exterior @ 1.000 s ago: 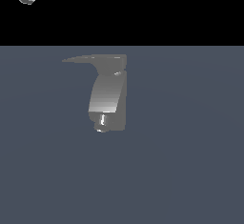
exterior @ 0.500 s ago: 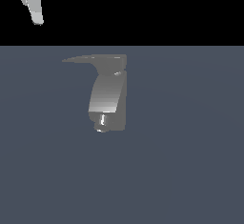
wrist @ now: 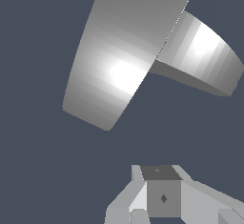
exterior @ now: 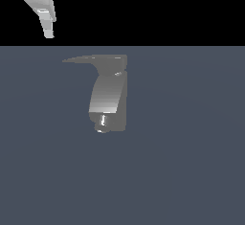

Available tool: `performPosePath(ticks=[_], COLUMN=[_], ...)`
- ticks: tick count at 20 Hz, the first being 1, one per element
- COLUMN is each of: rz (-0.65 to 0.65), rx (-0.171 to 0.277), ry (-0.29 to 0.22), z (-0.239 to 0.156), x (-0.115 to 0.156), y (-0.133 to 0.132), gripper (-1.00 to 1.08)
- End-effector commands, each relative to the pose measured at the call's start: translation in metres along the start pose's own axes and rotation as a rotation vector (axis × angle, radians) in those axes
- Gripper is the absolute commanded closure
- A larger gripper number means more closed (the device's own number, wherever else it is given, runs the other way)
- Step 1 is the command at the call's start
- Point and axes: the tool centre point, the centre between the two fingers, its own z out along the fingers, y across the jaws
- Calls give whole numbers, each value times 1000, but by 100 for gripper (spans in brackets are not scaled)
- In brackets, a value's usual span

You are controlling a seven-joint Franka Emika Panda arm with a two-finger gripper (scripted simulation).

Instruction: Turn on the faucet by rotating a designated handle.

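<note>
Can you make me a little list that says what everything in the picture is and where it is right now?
Fixture: small grey metallic faucet with a blocky body, standing on the dark blue-grey floor
Spout: curved lighter spout ending in a shiny nozzle
Lever: thin flat dark-grey handle on top, its tip pointing to the exterior view's left
Robot part: white end effector, up at the exterior view's top left
Contact: end effector apart from the handle, touching nothing
Fingers: open or shut cannot be told
</note>
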Motion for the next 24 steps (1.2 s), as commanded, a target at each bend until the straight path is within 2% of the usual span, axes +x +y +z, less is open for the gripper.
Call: performPosePath(ticks=[1, 16, 24], rz=[51, 376, 518], rx=[3, 16, 22], ry=[2, 19, 27], z=[6, 42, 57], x=[4, 48, 74], y=[-12, -80, -104], gripper=[108, 108, 108])
